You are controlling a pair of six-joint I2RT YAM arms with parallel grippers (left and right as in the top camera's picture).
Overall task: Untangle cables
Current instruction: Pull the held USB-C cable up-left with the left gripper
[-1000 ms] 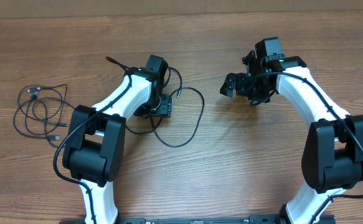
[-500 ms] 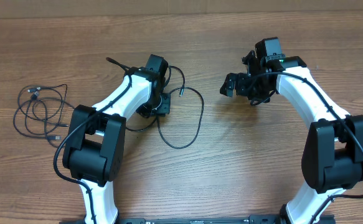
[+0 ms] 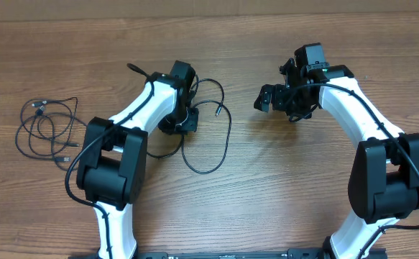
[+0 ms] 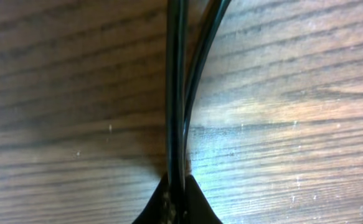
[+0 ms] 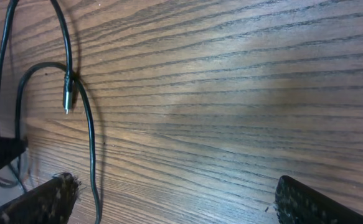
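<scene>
the left gripper [image 3: 186, 121] is sitting left of centre in the overhead frame, low over the wooden table [image 3: 281, 187], and it is clenching a looped cable [image 3: 228, 137]. in the left wrist view its two dark fingertips are meeting at the bottom centre of the frame, with two thin black strands running straight up from between them to the top edge, one upright and one bending slightly to the right. from the gripper this cable is sweeping out in a wide loop toward the centre of the overhead frame, lying flat on the wood. its silver plug tip [image 5: 67, 99] is showing in the upper left of the right wrist view, pointing down the frame and resting beside another strand of the same cable. a second cable bundle [image 3: 47, 129] is lying at the far left of the overhead frame in loose overlapping coils, right beside the left arm. the right gripper [image 3: 278, 106] is hovering in the upper right of centre, released wide and grasping nothing — its fingers [image 5: 44, 199] are standing at the lower left and lower right corners of the right wrist view, with a strand of cable beside the left one and otherwise only bare wood grain between them.
</scene>
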